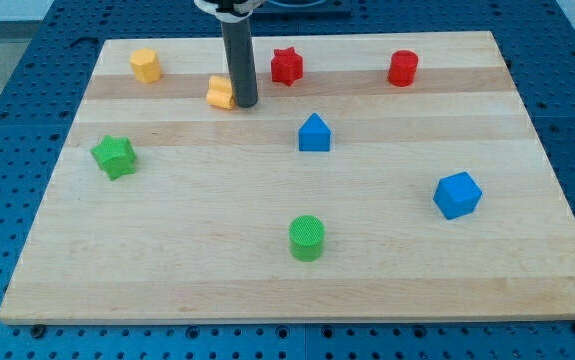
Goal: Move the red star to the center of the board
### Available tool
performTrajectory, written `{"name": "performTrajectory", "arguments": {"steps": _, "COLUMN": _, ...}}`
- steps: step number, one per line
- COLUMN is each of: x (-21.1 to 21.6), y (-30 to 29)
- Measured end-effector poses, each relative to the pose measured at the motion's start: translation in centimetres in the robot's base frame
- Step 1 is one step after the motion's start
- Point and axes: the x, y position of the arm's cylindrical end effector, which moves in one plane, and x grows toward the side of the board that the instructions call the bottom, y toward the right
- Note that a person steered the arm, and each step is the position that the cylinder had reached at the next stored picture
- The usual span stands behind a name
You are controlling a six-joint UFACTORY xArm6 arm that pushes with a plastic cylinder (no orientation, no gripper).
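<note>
Although the rod is ending in no claw, so nothing is opening, closing or being held, my tip point(244, 103) is resting on the surface point(167, 270) just toward the view's left of the red star point(286, 65) and slightly toward the view's bottom of it, apparently touching 1 yellow block point(220, 92). Sitting near the view's top edge, the red star is lying apart from my tip, and the centre is lying toward the view's bottom of it, just past the blue block point(314, 133).
</note>
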Motion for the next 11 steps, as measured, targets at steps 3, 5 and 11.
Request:
{"name": "performTrajectory", "arguments": {"steps": 3, "x": -7.9, "y": -0.1}}
{"name": "performTrajectory", "arguments": {"steps": 5, "x": -10.5, "y": 8.5}}
{"name": "performTrajectory", "arguments": {"steps": 11, "x": -1.5, "y": -4.7}}
